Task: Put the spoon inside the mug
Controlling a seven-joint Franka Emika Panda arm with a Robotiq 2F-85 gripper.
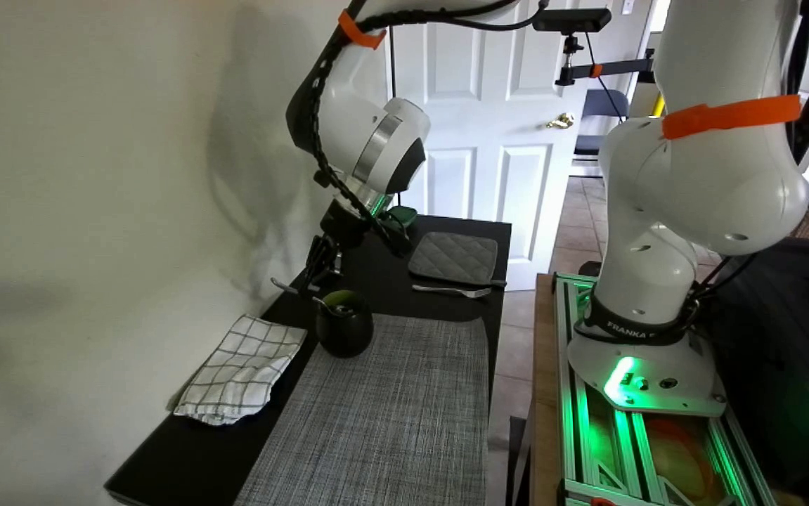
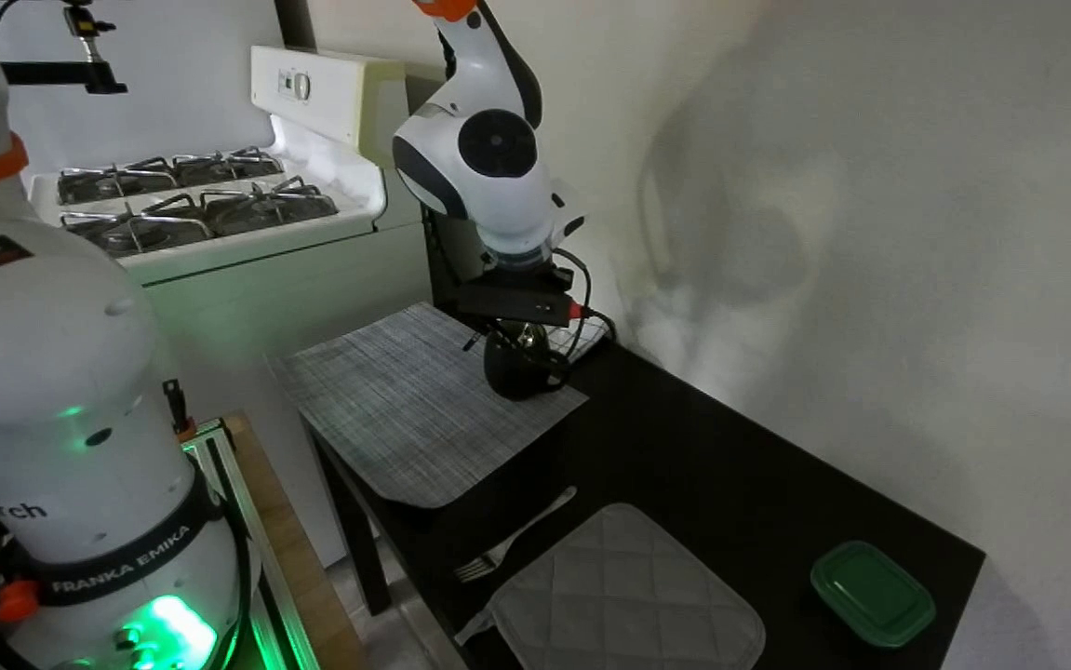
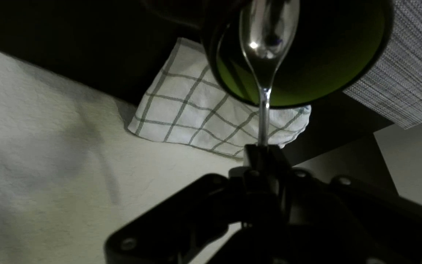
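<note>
The jaws are closed on the handle of the spoon (image 3: 265, 69). In the wrist view we see its bowl across the mouth of the mug (image 1: 345, 332) and its neck crossing the rim; we cannot tell whether the 2 touch, or how deep the bowl sits. The mug stands upright on the bench (image 2: 712, 465), at 1 corner of the mat (image 1: 390, 400), near the cloth (image 1: 242, 369). We judge insertion to be the step in hand, with release not yet done. Next, we advise:

1. Raise the handle end so the bowl tips into the mug.
2. Lower the spoon without pushing the rim.
3. Part the jaws, then retract.
</note>
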